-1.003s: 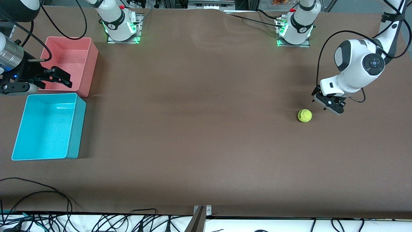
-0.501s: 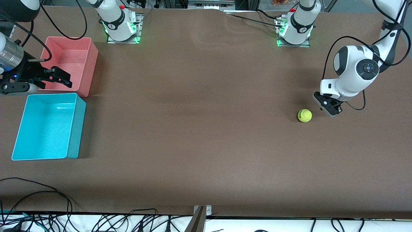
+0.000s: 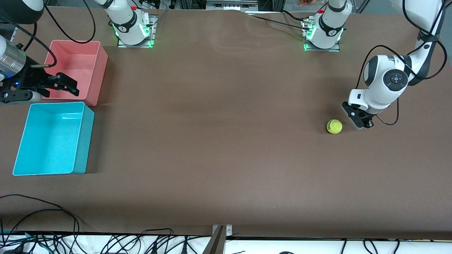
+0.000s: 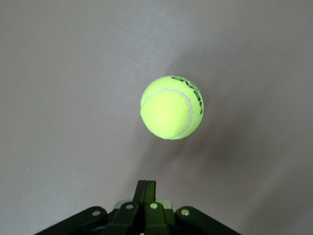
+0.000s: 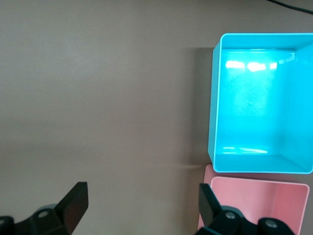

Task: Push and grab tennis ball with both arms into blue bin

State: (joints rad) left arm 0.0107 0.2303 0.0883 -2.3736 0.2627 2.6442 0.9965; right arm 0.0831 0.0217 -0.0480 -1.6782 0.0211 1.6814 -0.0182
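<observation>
Tennis ball point(image 3: 334, 126) on bare counter point(image 3: 219, 141), left arm's end, well apart from blue bin point(image 3: 53, 139). Left gripper point(image 3: 357, 124) just beside it, fingers pressed together — likely a blunt pusher. Right gripper point(image 3: 67, 84) waits over pink bin point(image 3: 79, 68), fingers wide — probably to catch

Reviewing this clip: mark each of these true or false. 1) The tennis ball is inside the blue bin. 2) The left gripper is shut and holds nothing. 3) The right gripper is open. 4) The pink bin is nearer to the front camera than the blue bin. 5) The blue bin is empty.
1) False: the tennis ball lies on the table, toward the left arm's end, apart from the blue bin.
2) True: the left gripper is shut beside the ball, not gripping it.
3) True: the right gripper is open over the pink bin.
4) False: the pink bin is farther.
5) True.
</observation>
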